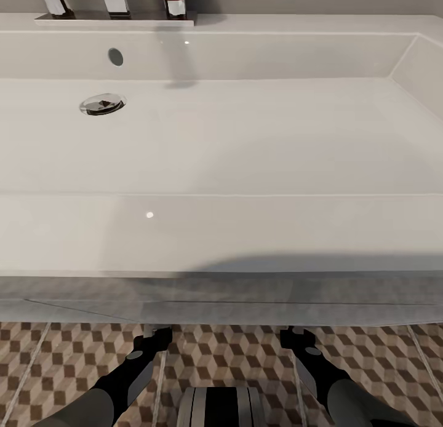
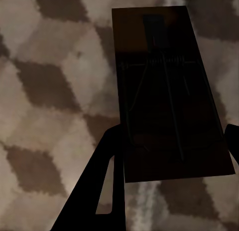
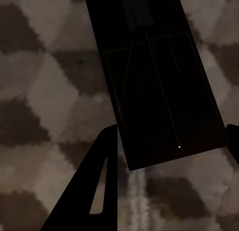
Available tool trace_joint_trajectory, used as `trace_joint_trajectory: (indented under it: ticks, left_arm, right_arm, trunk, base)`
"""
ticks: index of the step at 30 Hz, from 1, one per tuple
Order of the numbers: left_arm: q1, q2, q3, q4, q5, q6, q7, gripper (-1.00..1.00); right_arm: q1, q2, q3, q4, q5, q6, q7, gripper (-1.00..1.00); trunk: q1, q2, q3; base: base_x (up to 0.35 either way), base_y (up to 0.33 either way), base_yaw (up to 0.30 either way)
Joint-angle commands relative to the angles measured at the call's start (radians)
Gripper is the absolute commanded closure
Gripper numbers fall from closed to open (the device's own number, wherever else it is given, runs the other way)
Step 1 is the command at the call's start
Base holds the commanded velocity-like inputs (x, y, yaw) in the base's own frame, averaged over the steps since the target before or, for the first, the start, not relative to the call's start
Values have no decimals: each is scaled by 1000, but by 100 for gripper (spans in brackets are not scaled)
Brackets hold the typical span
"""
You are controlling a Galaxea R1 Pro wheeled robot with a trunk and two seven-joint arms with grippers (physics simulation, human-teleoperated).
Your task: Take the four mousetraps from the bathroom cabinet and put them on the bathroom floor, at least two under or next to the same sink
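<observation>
Below the front edge of the sink (image 1: pixel 221 230), both arms reach down over the bathroom floor (image 1: pixel 61 359). The left gripper (image 2: pixel 172 141) pinches a mousetrap (image 2: pixel 167 96) between its fingers, just above the tiles. The right gripper (image 3: pixel 172 138) likewise clamps a second mousetrap (image 3: pixel 154 76) there.

The sink (image 1: pixel 221 230) is plain white, the floor (image 1: pixel 61 359) carries brown, beige and white cubes, and each mousetrap (image 2: pixel 167 91) (image 3: pixel 154 76) is dark brown.
</observation>
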Motion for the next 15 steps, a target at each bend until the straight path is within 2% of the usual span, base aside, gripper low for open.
trace_joint_trajectory:
  ticks: [1, 15]
  left_arm:
    - [-1, 1, -9, 0, 6, -4, 9, 100]
    - [2, -3, -10, -17, 2, -13, 6, 100]
  right_arm:
    - [-1, 1, -8, 1, 8, -3, -2, 100]
    - [-1, 1, -8, 0, 9, -5, -1, 100]
  trunk:
    - [0, 0, -1]
    - [0, 0, -1]
  base:
    - [0, 0, 0]
    - [0, 0, 0]
